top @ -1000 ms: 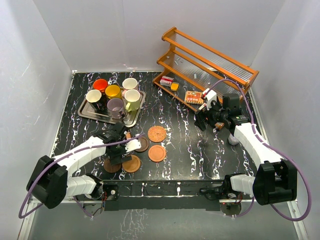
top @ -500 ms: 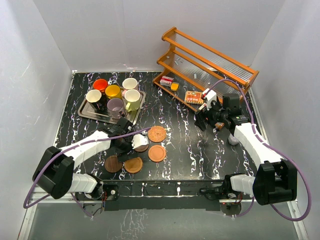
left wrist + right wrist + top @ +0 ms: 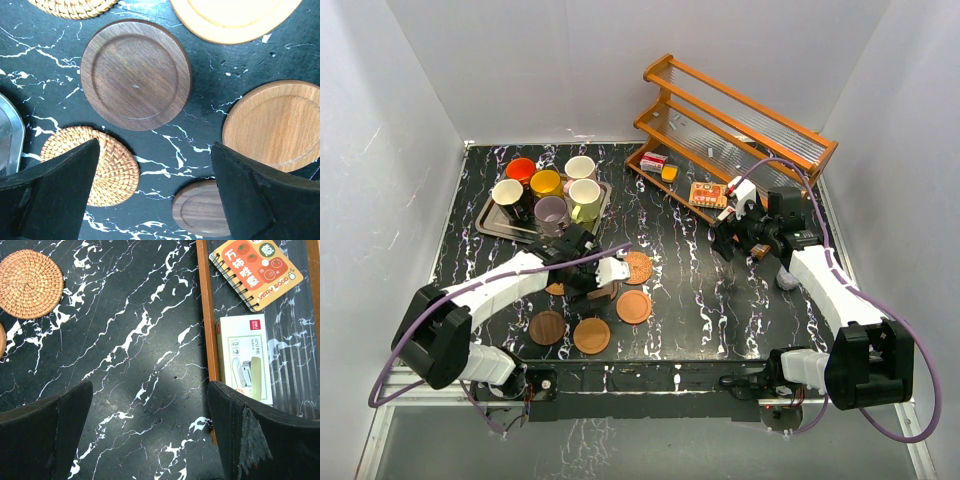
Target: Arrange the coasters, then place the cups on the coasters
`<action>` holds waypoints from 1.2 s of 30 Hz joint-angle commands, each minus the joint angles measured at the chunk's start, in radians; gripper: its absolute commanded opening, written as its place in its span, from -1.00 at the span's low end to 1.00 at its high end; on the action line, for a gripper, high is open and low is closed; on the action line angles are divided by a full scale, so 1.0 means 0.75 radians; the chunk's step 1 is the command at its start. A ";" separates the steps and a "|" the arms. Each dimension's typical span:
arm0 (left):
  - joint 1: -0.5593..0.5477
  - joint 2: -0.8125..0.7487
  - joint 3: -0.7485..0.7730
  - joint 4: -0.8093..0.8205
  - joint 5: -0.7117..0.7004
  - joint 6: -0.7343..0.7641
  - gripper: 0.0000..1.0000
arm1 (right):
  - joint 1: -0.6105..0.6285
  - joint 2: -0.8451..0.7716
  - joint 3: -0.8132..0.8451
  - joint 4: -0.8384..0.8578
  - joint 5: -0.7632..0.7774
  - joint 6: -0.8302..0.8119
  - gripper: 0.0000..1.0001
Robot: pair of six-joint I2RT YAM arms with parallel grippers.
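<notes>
Left wrist, woven coaster (image 3: pixel 107 167) partly hidden by end effector (image 3: pixel 155 147)

Six cups stand upright, close together on the tray (image 3: pixel 484 228): orange cup (image 3: pixel 521 168), yellow cup (image 3: pixel 545 183), cream-pink cup (image 3: pixel 580 167), black cup (image 3: pixel 507 193) with white inside, lilac cup (image 3: pixel 552 211) and pale green cup (image 3: pixel 584 194). Six round coasters lie flat just beside the tray, toward the near edge: woven coaster (image 3: pixel 638 266), second woven coaster (image 3: pixel 105 165), dark brown coaster (image 3: pixel 547 327), second dark brown coaster (image 3: pixel 136 74), orange-brown coaster (image 3: pixel 634 306), second orange-brown coaster (image 3: pixel 591 335).
</notes>
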 commanded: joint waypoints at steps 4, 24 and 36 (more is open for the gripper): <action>-0.005 -0.033 0.016 -0.117 -0.143 -0.006 0.83 | -0.004 -0.021 0.006 0.053 -0.009 -0.004 0.97; -0.002 -0.170 -0.244 -0.137 -0.382 0.065 0.85 | -0.005 -0.026 0.006 0.051 -0.014 -0.012 0.97; -0.052 -0.058 -0.175 0.062 0.013 0.039 0.81 | -0.005 -0.029 0.000 0.052 -0.005 -0.011 0.97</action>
